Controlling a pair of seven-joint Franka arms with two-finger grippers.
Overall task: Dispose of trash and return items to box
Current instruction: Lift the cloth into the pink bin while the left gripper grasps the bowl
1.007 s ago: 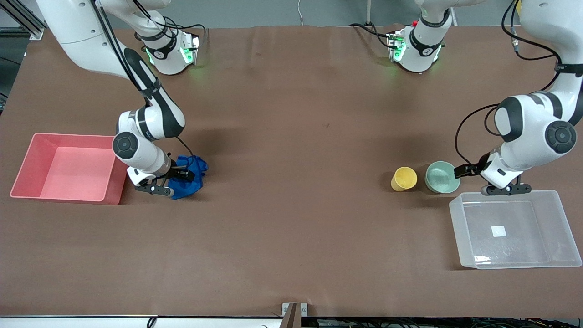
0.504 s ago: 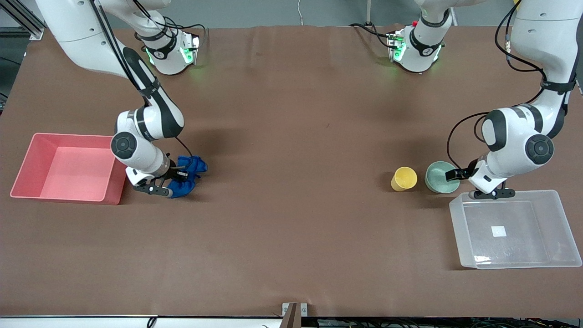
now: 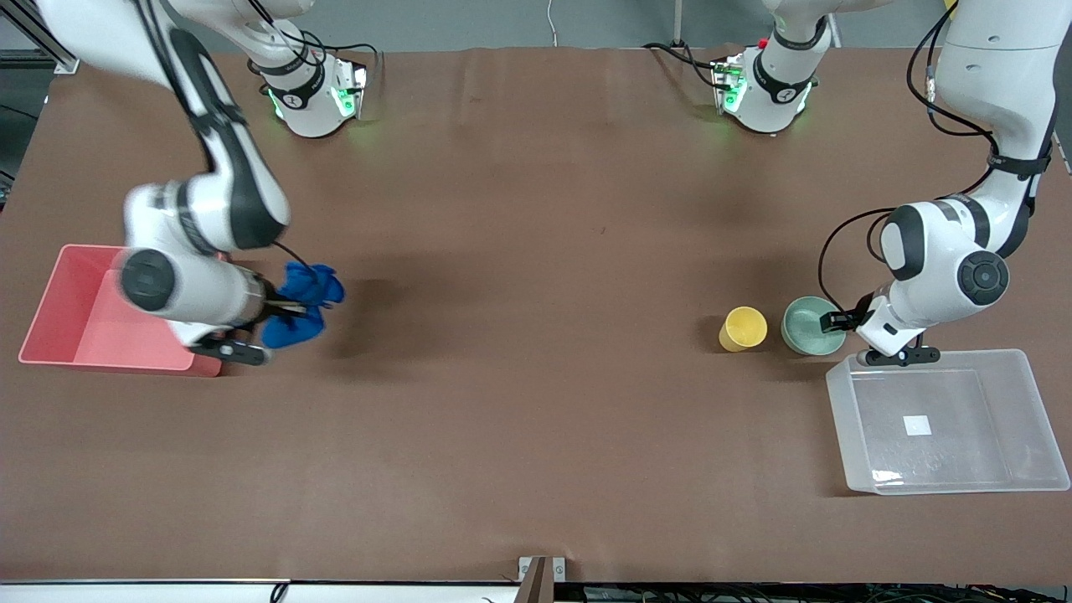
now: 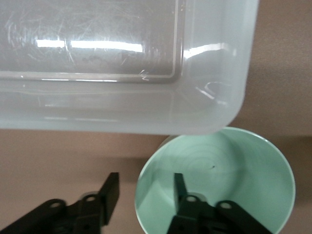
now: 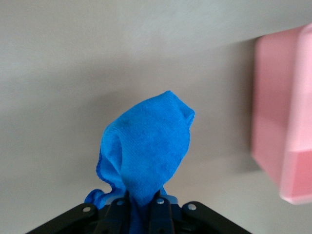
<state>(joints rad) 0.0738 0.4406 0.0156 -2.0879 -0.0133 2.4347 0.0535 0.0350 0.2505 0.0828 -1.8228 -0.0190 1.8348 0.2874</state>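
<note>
Where left wrist view shows (only there), fingers straddling bowl rim

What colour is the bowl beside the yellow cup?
Pale mint green; the bowl shows best in the left wrist view.

I'm seeing the blue trash wad hanging wrinkled and bunched in the air, just beside the pink bin's corner, pinched at one end. The yellow cup is standing upright on the table, just beside the mint-green bowl, which is sitting open side up against a corner of the clear box. The box is lying flat, a white sticker showing on its bottom.
</note>
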